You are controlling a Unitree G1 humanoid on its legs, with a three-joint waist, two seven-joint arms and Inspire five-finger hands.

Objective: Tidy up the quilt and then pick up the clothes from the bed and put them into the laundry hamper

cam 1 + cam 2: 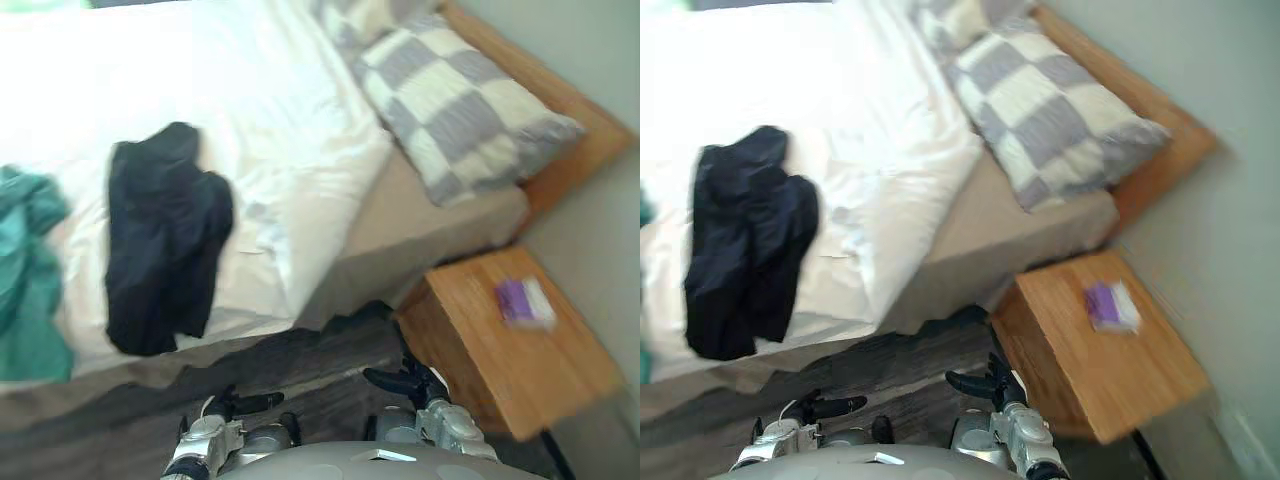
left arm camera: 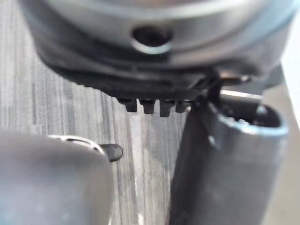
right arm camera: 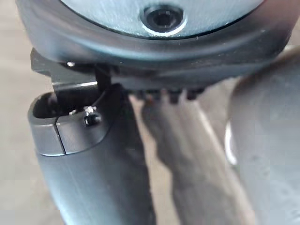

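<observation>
quilt [image 1: 250,110]: white, spread over the bed, rumpled, near corner turned back off tan sheet [image 1: 420,230] below checked pillows [image 1: 460,110]. judged bulky yet light, soft and limp. best taken at corner or hem and drawn flat toward the pillows.

dark garment [image 1: 160,240]: crumpled on quilt, reaching its near edge. judged light and floppy, with no stiffness, likely to unfold and trail when lifted. best pinched at the bunched middle, where the cloth lies thickest.

teal garment [image 1: 25,280]: heaped on quilt near the dark garment, apart from it, at the view's left edge. same handling judged.

left hand [image 1: 240,404]: low over wood floor [image 1: 300,365], short of the bed, fingers straight and relaxed, empty.

right hand [image 1: 405,381]: low, just beside nightstand [image 1: 480,360], fingers extended, empty.

nightstand: wooden, beside the bed, bearing a small purple-and-white thing [image 1: 522,300], too blurred to name.

stage, judged: quilt not yet tidied, both garments yet to be picked up, neither hand touching cloth.
</observation>
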